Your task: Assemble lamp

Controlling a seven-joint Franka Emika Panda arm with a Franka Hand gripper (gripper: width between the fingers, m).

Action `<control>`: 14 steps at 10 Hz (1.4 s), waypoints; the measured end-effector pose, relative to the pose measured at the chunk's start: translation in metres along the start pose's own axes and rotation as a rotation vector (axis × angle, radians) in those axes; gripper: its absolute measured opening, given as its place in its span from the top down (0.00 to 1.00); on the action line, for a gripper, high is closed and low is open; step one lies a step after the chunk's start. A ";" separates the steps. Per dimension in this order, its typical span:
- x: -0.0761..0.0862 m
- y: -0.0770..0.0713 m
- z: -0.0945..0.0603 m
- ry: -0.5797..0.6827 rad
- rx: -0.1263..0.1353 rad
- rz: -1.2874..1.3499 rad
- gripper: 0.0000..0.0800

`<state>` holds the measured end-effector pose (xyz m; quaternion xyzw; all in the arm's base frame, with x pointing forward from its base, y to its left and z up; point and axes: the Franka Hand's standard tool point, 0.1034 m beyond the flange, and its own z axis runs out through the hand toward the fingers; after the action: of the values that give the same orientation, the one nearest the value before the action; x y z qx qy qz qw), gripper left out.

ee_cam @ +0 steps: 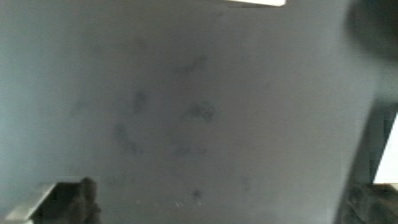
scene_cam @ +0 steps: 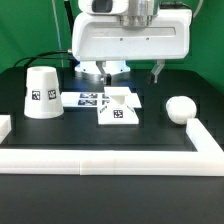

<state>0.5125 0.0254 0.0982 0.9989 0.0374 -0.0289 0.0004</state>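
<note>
Rim bar (scene_cam: 100,160); wht tagged base (scene_cam: 118,108)

We see a smooth, matt, plastic-looking shade (scene_cam: 42,92), base (scene_cam: 118,109) and bulb (scene_cam: 180,108); the tabletop (scene_cam: 90,135) looks dull and faintly scuffed.

blk table (scene_cam: 150,135): shade (scene_cam: 42,92), base (scene_cam: 118,108), bulb (scene_cam: 181,109), marker board (scene_cam: 82,100)

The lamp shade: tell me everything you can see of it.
The shade is a matte white truncated cone, plastic by its look, standing upright on its wide end on the black table, at the exterior view's left. A black-and-white square tag shows on its side. Only the table touches it.
</note>
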 end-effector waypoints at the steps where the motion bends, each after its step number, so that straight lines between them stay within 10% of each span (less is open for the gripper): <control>1: -0.010 0.004 0.002 -0.008 0.000 0.012 0.13; 5: -0.043 0.017 0.016 -0.031 0.006 0.016 0.13; 14: -0.064 0.010 0.031 -0.061 0.015 0.045 0.13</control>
<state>0.4480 0.0104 0.0705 0.9981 0.0148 -0.0597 -0.0054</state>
